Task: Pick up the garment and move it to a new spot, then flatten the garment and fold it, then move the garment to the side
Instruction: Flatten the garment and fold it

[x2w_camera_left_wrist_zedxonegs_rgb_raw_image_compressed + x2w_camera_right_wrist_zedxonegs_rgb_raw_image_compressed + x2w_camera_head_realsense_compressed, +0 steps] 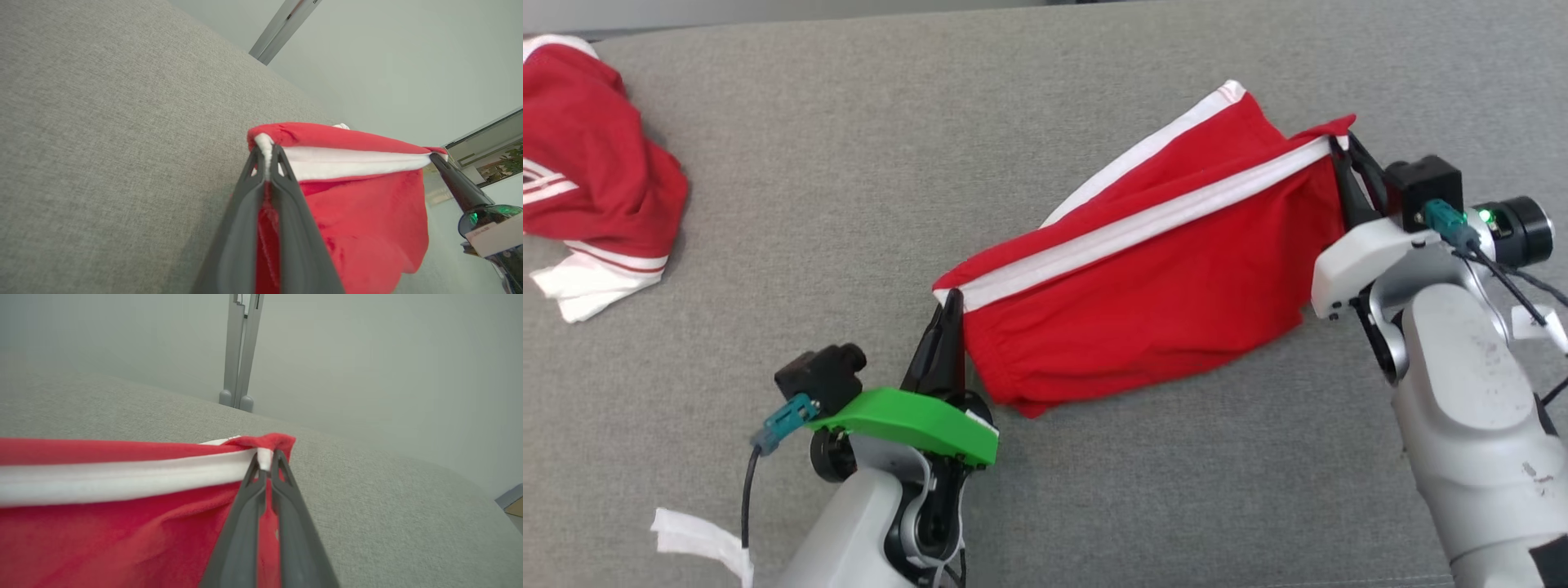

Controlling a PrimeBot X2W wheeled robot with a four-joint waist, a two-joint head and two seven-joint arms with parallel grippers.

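A red garment [1152, 278] with white side stripes hangs stretched between my two grippers above the grey table [866, 163]. My left gripper [949, 304] is shut on its lower left corner, where the white stripe ends. My right gripper [1339, 147] is shut on the upper right corner. In the left wrist view the left gripper [267, 153] pinches the white edge of the red garment [367, 212], and the right gripper's dark finger [453, 183] holds the far end. In the right wrist view the right gripper [265, 457] clamps the stripe of the garment [122, 531].
A second red and white garment [588, 180] lies crumpled at the table's far left. A white scrap [698, 539] lies by my left arm. A grey metal post [239, 351] stands behind the table's far edge.
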